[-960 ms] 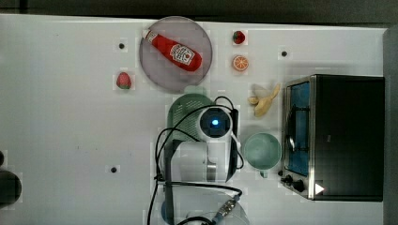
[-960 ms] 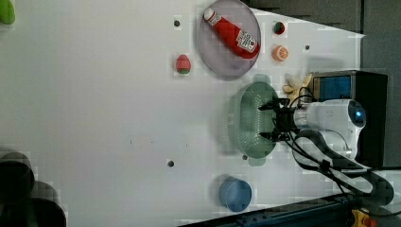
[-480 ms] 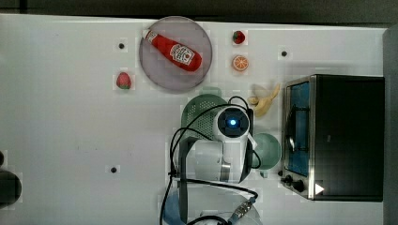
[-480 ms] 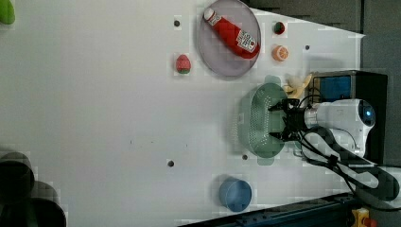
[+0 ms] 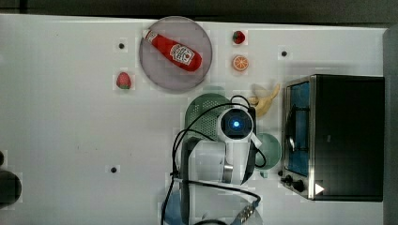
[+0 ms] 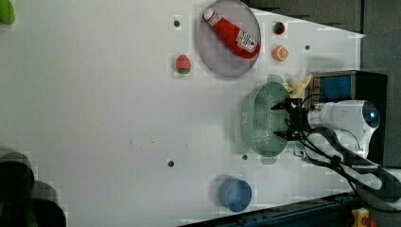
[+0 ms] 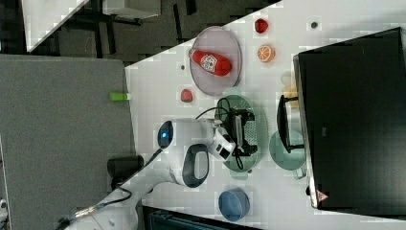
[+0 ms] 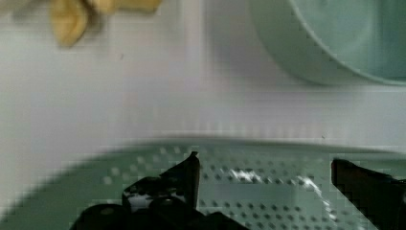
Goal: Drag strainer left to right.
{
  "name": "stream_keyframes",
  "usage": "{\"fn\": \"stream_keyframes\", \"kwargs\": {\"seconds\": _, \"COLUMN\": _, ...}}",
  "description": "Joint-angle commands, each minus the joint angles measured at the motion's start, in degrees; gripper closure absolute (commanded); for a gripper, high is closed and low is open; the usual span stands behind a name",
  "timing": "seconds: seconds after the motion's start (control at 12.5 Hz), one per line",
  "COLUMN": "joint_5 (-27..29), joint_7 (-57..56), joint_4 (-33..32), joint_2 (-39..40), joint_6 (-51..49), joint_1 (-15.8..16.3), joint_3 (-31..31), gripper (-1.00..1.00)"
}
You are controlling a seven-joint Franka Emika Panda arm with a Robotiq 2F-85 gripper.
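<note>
The strainer (image 5: 202,117) is a pale mint-green colander dotted with holes, lying on the white table between the grey plate and the green cup. My gripper (image 6: 285,121) is open, its two black fingers reaching down inside the strainer (image 6: 262,120) near the rim on the left view's right. In the wrist view the gripper (image 8: 263,165) has its fingertips (image 8: 191,163) spread wide over the perforated bowl (image 8: 249,191), with nothing between them. The right view shows the gripper (image 7: 244,132) over the strainer (image 7: 256,143). In the top view my arm's wrist (image 5: 236,124) covers part of the strainer.
A smooth green cup (image 5: 271,150) stands close by at the top view's right, with a black oven (image 5: 338,136) just beyond. A banana (image 5: 265,101) lies near the strainer. A ketchup bottle rests on the plate (image 5: 155,70). A blue bowl (image 6: 235,194) sits near the table edge.
My arm and the strainer have slid toward the top view's right, closer to the green cup and oven; most of the shift came early. The gripper stays open.
</note>
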Motion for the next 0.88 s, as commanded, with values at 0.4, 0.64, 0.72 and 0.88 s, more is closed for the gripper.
{"fn": "stream_keyframes", "kwargs": {"seconds": 0.4, "joint_5": 0.2, "joint_7": -28.9, "joint_4": 8.3, "joint_2": -20.7, "joint_6": -23.4, "joint_1": 0.6, "joint_3": 3.6, "gripper": -1.00}}
{"fn": "stream_keyframes", "kwargs": {"seconds": 0.64, "joint_5": 0.2, "joint_7": -35.3, "joint_4": 16.7, "joint_2": -27.5, "joint_6": -39.4, "joint_1": 0.7, "joint_3": 3.6, "gripper": -1.00}}
{"fn": "stream_keyframes", "kwargs": {"seconds": 0.72, "joint_5": 0.2, "joint_7": -36.5, "joint_4": 19.7, "joint_2": -29.0, "joint_6": -44.0, "joint_1": 0.7, "joint_3": 3.5, "gripper": -1.00}}
{"fn": "stream_keyframes", "kwargs": {"seconds": 0.88, "joint_5": 0.3, "joint_7": -36.6, "joint_4": 25.2, "joint_2": -30.6, "joint_6": -52.4, "joint_1": 0.7, "joint_3": 3.7, "gripper": -1.00}}
